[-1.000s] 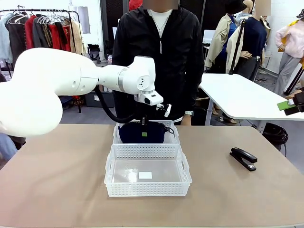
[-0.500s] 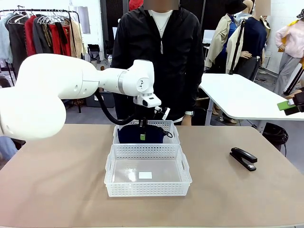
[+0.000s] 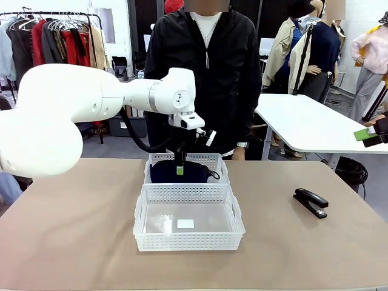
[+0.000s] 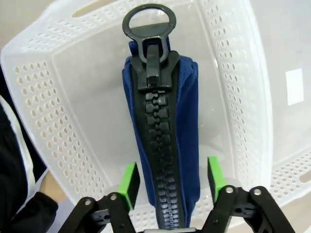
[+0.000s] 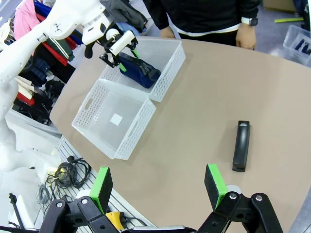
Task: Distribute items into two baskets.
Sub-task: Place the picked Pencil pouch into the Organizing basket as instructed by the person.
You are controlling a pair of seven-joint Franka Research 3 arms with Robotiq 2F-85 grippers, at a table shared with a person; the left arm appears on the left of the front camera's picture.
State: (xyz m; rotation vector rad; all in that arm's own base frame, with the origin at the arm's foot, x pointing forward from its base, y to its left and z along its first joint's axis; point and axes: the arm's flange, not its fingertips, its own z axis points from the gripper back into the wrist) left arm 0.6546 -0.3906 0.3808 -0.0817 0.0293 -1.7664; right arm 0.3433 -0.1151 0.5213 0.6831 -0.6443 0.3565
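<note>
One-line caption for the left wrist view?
Left gripper open astride a navy zippered pouch standing on edge inside a white perforated basket.

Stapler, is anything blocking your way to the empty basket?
No. The stapler lies on the bare table, off to the right of the empty basket. Nothing visible sits between them; only the basket's own side wall has to be lifted over.
</note>
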